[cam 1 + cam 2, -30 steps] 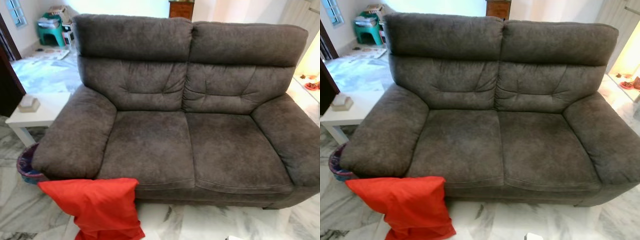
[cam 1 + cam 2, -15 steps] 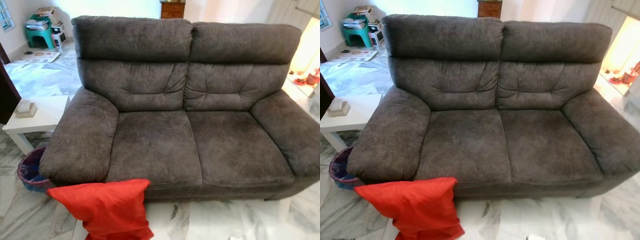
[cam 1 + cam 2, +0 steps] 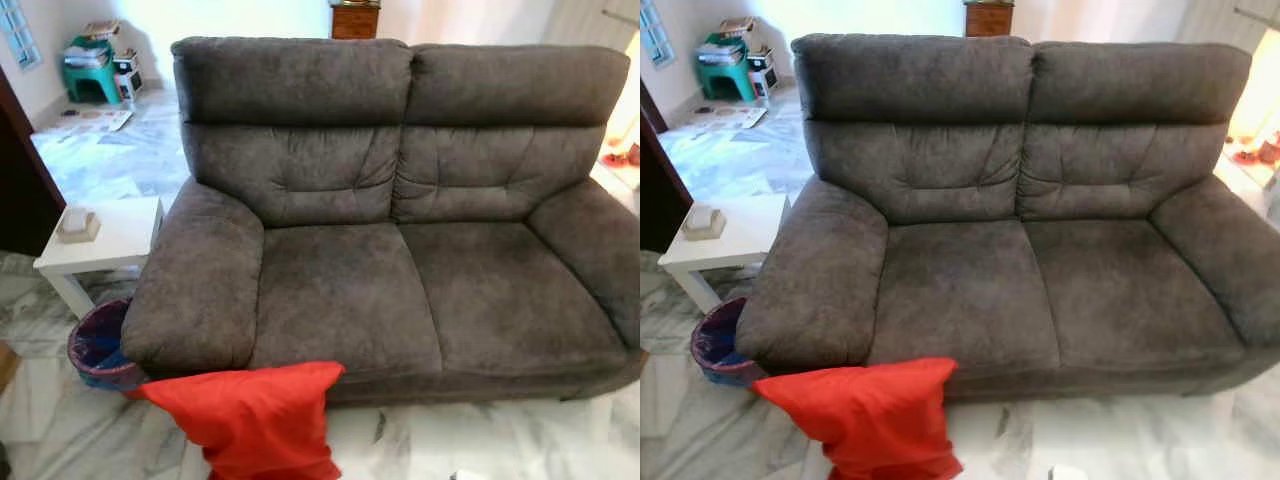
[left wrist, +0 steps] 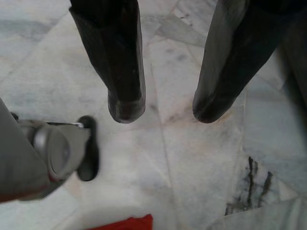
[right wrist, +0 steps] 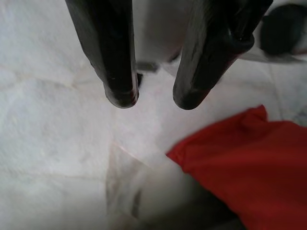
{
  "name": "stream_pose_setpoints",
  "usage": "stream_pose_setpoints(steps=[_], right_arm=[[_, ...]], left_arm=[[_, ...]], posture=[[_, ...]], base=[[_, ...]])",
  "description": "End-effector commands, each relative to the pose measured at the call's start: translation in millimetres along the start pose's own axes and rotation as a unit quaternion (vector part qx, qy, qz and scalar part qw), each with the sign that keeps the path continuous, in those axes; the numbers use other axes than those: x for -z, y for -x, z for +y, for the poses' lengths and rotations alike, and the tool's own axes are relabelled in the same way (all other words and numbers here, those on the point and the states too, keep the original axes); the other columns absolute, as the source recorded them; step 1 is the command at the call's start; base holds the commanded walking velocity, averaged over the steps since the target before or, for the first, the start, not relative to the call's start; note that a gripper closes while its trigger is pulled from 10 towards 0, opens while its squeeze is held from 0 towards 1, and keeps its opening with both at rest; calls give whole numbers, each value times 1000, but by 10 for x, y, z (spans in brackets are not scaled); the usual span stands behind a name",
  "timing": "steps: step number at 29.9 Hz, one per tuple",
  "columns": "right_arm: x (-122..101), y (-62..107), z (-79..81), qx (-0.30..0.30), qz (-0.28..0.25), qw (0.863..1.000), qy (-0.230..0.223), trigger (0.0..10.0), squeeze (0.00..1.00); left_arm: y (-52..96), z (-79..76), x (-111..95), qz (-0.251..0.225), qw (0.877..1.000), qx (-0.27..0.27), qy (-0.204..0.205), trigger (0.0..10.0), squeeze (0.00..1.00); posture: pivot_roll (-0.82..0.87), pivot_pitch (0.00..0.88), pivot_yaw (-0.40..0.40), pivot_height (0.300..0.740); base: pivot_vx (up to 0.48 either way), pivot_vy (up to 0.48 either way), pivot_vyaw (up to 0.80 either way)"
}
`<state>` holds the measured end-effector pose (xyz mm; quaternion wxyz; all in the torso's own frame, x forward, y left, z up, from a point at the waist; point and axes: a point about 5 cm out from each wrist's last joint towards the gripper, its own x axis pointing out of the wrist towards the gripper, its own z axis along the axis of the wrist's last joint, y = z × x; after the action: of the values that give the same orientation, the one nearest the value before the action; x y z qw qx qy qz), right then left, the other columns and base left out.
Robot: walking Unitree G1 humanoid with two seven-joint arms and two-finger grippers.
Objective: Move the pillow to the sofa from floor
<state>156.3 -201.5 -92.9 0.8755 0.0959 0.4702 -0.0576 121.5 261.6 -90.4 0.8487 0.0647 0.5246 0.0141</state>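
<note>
A red pillow (image 3: 248,415) stands on the marble floor (image 3: 450,440), leaning against the front of the dark grey two-seat sofa (image 3: 400,230) below its left armrest. Both seat cushions are bare. My left gripper (image 4: 160,112) hangs over the floor with its fingers apart and nothing between them; a red corner of the pillow (image 4: 125,223) shows at the edge of that wrist view. My right gripper (image 5: 153,100) hangs over pale floor with a small gap between its fingertips, and the pillow (image 5: 249,163) lies beyond it.
A white side table (image 3: 100,245) with a small box (image 3: 77,224) stands left of the sofa. A dark bin (image 3: 97,345) sits between table and armrest. A green stool (image 3: 90,65) is far back left. A dark door edge (image 3: 25,185) is at the left.
The whole picture has shifted right, so the camera has turned left; the sofa and pillow keep their places. More of the side table and bin has come into sight.
</note>
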Motion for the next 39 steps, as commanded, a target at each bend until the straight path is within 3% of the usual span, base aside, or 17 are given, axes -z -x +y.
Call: stream_pose_setpoints(steps=[1, 12, 33, 39], right_arm=[[-16, -18, 88, -11, -1, 1000, 1, 10000, 0], [-19, -18, 83, -10, -2, 1000, 11, 10000, 0], [-48, -19, 73, -6, -11, 1000, 2, 10000, 0], [-51, -18, 64, -5, -13, 1000, -9, 10000, 0]], left_arm=[[26, 89, 48, 9, 1000, -10, 0, 10000, 0], [12, 40, 28, 4, 1000, -6, -2, 10000, 0], [11, 13, 46, 4, 1000, -4, -1, 10000, 0], [17, 23, 65, 5, 1000, -5, 0, 10000, 0]], posture=[[108, 70, 7, 740], [108, 70, 7, 740], [112, 71, 7, 740], [114, 72, 6, 740]], base=[[0, 349, 0], [0, 62, 0], [0, 0, 786], [0, 0, 95]])
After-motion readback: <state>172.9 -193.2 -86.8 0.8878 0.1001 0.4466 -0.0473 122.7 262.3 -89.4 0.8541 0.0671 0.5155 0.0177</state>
